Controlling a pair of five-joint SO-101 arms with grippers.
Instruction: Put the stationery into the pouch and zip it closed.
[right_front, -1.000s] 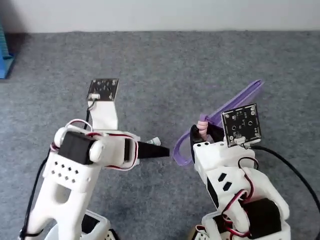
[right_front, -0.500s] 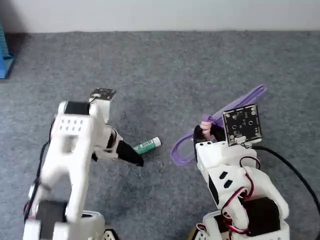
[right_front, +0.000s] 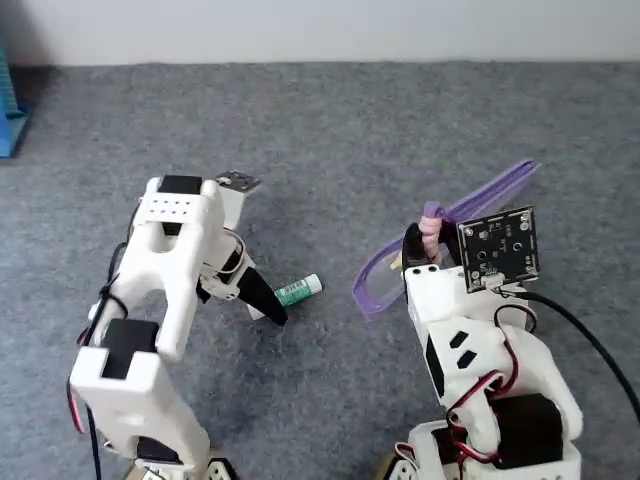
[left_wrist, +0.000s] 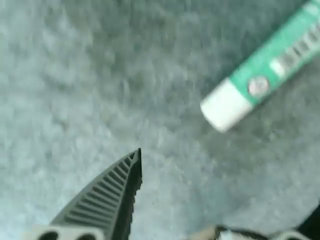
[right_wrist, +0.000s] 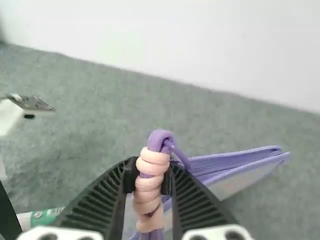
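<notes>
A green and white glue stick (right_front: 297, 290) lies on the grey carpet between the two arms. My left gripper (right_front: 264, 303) hangs low just left of it, open, with nothing held. In the left wrist view one black finger (left_wrist: 117, 197) points at the carpet and the glue stick (left_wrist: 265, 75) lies a short way off. My right gripper (right_front: 425, 240) is shut on the pink coiled cord (right_wrist: 150, 175) of the purple pouch (right_front: 470, 215). The pouch (right_wrist: 235, 162) hangs tilted from the cord, its low end near the carpet.
A blue object (right_front: 8, 120) sits at the far left edge. A white wall (right_front: 320, 30) closes the back of the carpet. Open carpet stretches behind both arms.
The left arm has swung back and turned, uncovering the glue stick, and its gripper now sits low beside it. The right gripper has shifted slightly right and up with the pouch.
</notes>
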